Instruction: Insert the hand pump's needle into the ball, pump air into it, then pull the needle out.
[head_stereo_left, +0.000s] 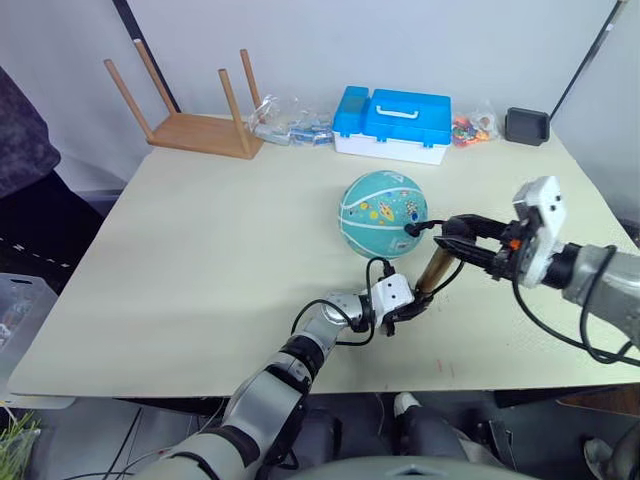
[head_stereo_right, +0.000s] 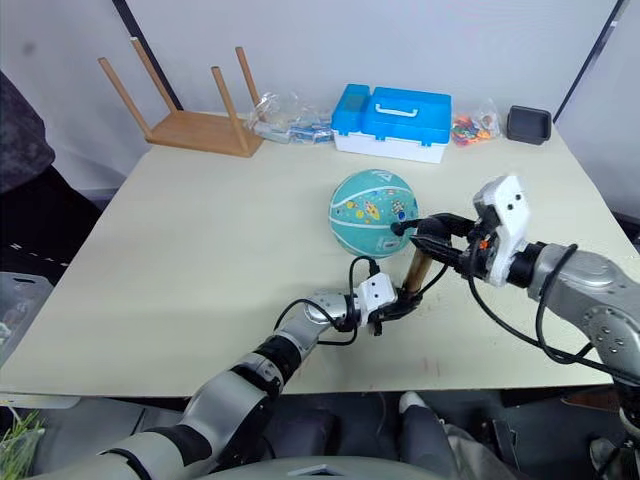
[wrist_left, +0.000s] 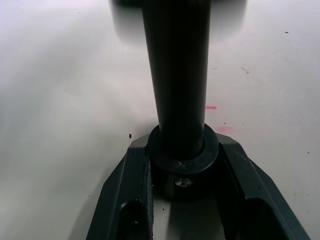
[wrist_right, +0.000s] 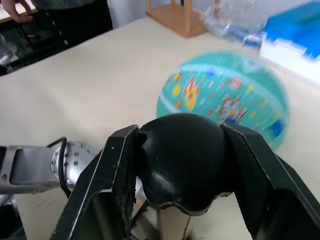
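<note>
The teal ball rests mid-table, also seen in the right wrist view. Just in front of it and to its right, the bronze hand pump stands tilted. My left gripper is shut on its black bottom cap at the table surface. My right gripper is shut on the pump's black handle at the top. A thin black hose runs from the pump's bottom end to a small black fitting against the ball's right side. The needle pin itself is too small to make out.
At the table's far edge are an upturned wooden stool, clear bags of small parts, a blue and white case, a bag of colourful pieces and a black tray. A person stands at the left.
</note>
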